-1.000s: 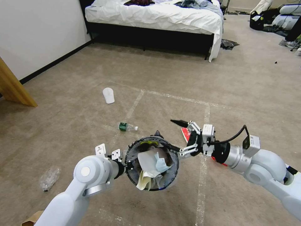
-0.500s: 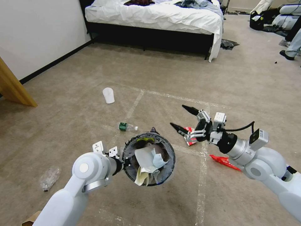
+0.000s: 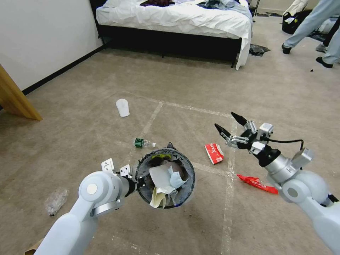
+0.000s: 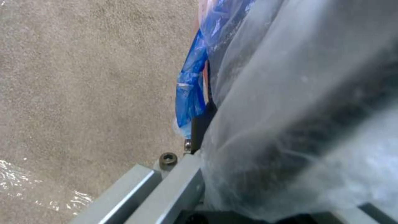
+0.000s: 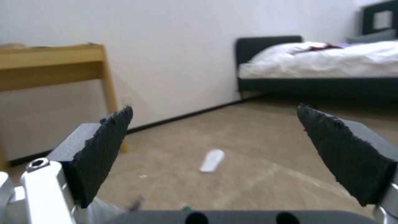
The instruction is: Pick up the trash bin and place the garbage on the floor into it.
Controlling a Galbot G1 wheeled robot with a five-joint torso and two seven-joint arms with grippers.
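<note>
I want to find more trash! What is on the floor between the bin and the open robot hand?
In the head view, a red wrapper lies on the carpet between the bin and the open right end effector.

White-sheeted bed, pale wall

Beige floor, taped: white slipper, small bottle, red wrappers, perhaps crumpled clear plastic.

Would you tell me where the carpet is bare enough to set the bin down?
Bare floor stretches between the bed and the white slipper. It is crowded around the trash bin: bottle, red carton, red wrapper.
</note>
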